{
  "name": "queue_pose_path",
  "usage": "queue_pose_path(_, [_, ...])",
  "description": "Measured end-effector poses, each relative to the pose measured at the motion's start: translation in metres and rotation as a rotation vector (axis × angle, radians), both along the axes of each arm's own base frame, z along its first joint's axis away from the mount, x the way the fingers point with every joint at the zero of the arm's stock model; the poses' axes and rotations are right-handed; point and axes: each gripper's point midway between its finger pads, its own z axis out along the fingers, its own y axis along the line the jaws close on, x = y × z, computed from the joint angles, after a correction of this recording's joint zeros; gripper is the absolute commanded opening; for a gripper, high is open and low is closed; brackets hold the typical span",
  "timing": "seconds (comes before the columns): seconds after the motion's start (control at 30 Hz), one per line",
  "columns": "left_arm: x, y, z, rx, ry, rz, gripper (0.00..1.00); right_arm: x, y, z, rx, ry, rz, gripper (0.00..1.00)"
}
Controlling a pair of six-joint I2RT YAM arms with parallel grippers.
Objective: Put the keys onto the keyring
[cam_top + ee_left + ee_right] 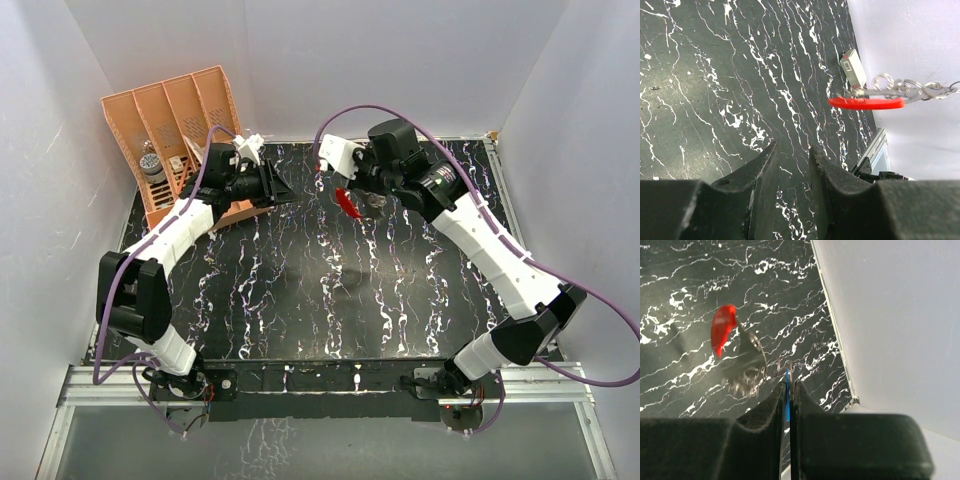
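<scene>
My right gripper (789,382) is shut on the blue head of the key (787,392), seen edge-on between its fingers. A blurred chain of small silver rings (747,375) runs from the key to the red keyring (721,330), which hangs in the air above the table. From the top view the keyring (350,205) dangles just left of the right gripper (368,200). My left gripper (285,192) stands a short way left of it, open and empty. In the left wrist view the keyring (866,103) and rings (900,87) float beyond the left gripper (794,150).
An orange slotted organizer (185,125) stands at the back left, holding a small grey cylinder (152,165). A black marbled mat (320,290) covers the table, with white walls on three sides. A small grey block (852,67) sits at the mat's far edge.
</scene>
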Motion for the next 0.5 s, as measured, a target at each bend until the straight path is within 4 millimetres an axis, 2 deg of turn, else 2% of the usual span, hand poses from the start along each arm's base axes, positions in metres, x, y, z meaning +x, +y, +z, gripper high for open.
queue_pose_path(0.13, [0.0, 0.001, 0.002, -0.003, -0.003, 0.001, 0.34, -0.004, -0.004, -0.007, -0.022, 0.027, -0.003, 0.0])
queue_pose_path(0.2, [0.0, 0.002, 0.004, -0.004, -0.008, 0.002, 0.4, -0.007, -0.006, -0.01, -0.034, 0.041, -0.005, 0.0])
queue_pose_path(0.27, [-0.001, 0.002, 0.007, -0.005, -0.019, 0.002, 0.51, -0.008, -0.008, -0.012, -0.044, 0.048, -0.009, 0.0])
queue_pose_path(0.47, [-0.007, 0.011, 0.019, 0.001, -0.077, 0.02, 0.97, -0.012, -0.01, -0.021, -0.069, 0.082, -0.013, 0.0])
queue_pose_path(0.5, [-0.008, 0.013, 0.022, 0.004, -0.092, 0.029, 0.98, -0.012, -0.009, -0.023, -0.069, 0.09, -0.011, 0.0])
